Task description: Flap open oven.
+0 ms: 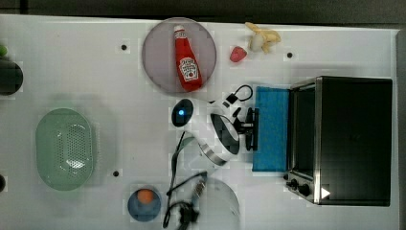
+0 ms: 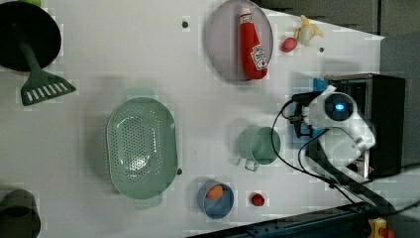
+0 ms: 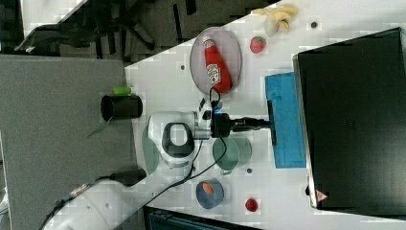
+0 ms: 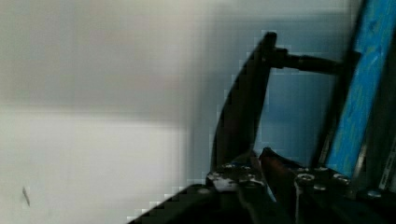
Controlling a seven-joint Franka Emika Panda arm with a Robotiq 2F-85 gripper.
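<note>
The black oven [image 1: 354, 139] stands at the top view's right, silver frame and black knobs [image 1: 298, 184] facing the arm. Its blue-tinted glass door [image 1: 271, 129] is swung down and lies nearly flat on the table. The dark curved handle [image 1: 256, 128] runs along the door's free edge. My gripper [image 1: 250, 127] sits right at the middle of the handle. In the wrist view the handle [image 4: 243, 102] curves down beside my gripper [image 4: 260, 161], whose fingers are closed on it. The right view has the gripper [image 3: 263, 123] touching the handle [image 3: 272, 122].
A ketchup bottle [image 1: 186, 60] lies on a grey plate [image 1: 158, 57] behind the arm, with a strawberry [image 1: 238, 53] and banana [image 1: 262, 38] nearby. A green colander [image 1: 64, 148], a blue bowl [image 1: 143, 203], a green cup [image 2: 260, 145] and a spatula [image 2: 42, 82] sit further off.
</note>
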